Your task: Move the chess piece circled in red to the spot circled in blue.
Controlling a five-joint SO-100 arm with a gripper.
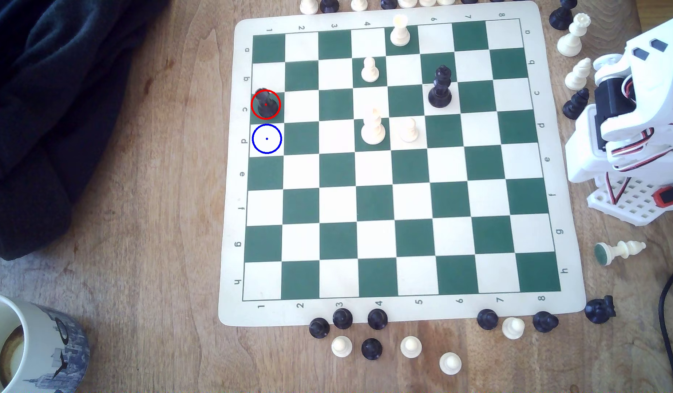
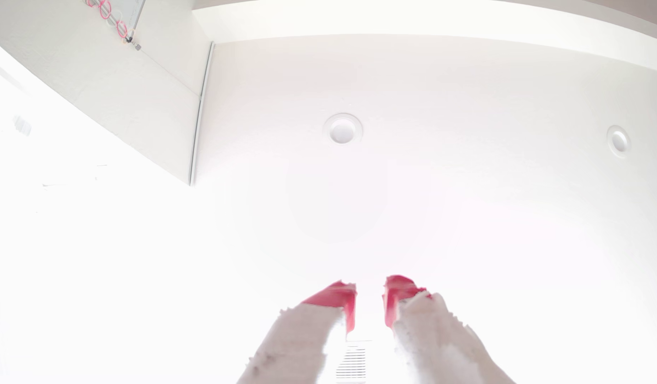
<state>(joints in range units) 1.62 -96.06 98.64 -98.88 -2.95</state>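
The white arm (image 1: 629, 124) sits folded at the exterior view's right edge. In the wrist view the gripper (image 2: 370, 291) points upward, its red-tipped fingers (image 2: 334, 295) slightly apart, holding nothing.

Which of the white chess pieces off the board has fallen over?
The white piece beyond the board's right edge in the exterior view lies on its side, green felt base showing; the others stand upright.

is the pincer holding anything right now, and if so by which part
Nothing is held. The pincer points at the ceiling with an empty gap between its red-tipped fingers; the chess piece stands untouched on its red-ringed square.
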